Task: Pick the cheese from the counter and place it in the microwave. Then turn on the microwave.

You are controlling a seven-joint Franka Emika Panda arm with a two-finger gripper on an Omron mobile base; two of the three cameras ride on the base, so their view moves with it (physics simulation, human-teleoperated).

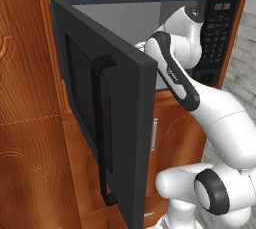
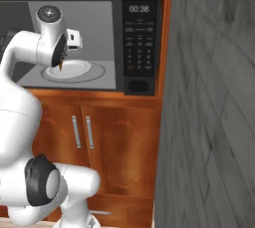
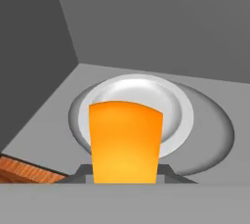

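Hanging inside the open microwave (image 2: pixel 142 43), pinched between the fingertips of the gripper (image 3: pixel 125 171): the cheese (image 3: pixel 125 142), appearing orange-yellow in the hand view and rising squarely up the middle of that view. Gripping both flanks of the chunk, with the jaws set only as far apart as the chunk is wide and their dark tips just peeking out at either side of its base. Sitting directly beyond the cheese along the line of the gripper: a white plate (image 3: pixel 171 105), resting on the round turntable (image 3: pixel 215 135) on the grey cavity floor. Showing in the right base view as a small brown-orange sliver (image 2: pixel 61 65) below the wrist, poised over the near rim of the plate (image 2: pixel 74 67); whether touching the plate or hanging clear of it, not possible to tell. Reaching in through the doorway from the front, the white arm (image 1: pixel 200 98), with the microwave door (image 1: pixel 107 128) swung wide to the left and its vertical bar handle (image 1: pixel 100 133) facing outward. Displaying 00:38 on the panel (image 2: pixel 139 9) above the button pad. Standing below: brown wooden cabinets (image 2: pixel 114 142) with silver bar handles.
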